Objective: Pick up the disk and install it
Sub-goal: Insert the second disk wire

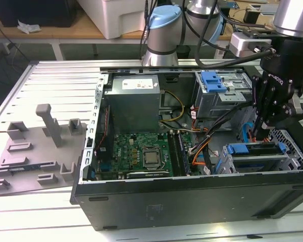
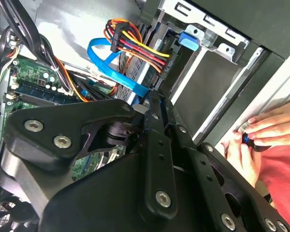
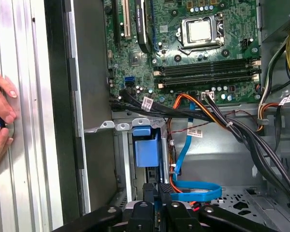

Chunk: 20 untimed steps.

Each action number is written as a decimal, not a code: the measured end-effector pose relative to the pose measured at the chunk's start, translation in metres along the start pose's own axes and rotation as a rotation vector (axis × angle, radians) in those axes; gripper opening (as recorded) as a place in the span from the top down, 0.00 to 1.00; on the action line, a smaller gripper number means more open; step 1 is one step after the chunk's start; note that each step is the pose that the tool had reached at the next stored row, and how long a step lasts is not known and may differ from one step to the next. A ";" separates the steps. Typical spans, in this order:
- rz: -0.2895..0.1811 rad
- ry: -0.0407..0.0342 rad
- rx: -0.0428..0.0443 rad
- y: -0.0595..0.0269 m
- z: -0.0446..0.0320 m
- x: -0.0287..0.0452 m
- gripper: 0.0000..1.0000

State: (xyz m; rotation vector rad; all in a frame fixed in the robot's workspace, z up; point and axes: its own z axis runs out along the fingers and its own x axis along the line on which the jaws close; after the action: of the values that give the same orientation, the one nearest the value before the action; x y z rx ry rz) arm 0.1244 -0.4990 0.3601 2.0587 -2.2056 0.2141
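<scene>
While closed to a narrow gap, the end effector (image 1: pixel 261 132); just below, the flat silver-grey disk (image 1: pixel 255 160), blue-railed.

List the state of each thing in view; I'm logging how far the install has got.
Computer case: lying on its side, side panel off.
Processor: bare in its socket, no cooler on it.
Disk: appears slotted into the lower drive bay.
Gripper: inside the case, just above the disk.
Hands: on the table beside the case.
</scene>
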 end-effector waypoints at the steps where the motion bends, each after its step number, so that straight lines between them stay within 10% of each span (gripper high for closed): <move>1: 0.000 0.0000 0.0000 0.0000 0.0000 0.0000 0.84; 20: -0.089 -0.0020 0.0164 -0.0011 0.0032 -0.0004 0.84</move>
State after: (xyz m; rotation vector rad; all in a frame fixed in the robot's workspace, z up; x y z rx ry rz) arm 0.1255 -0.4993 0.3569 2.1605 -2.1143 0.2225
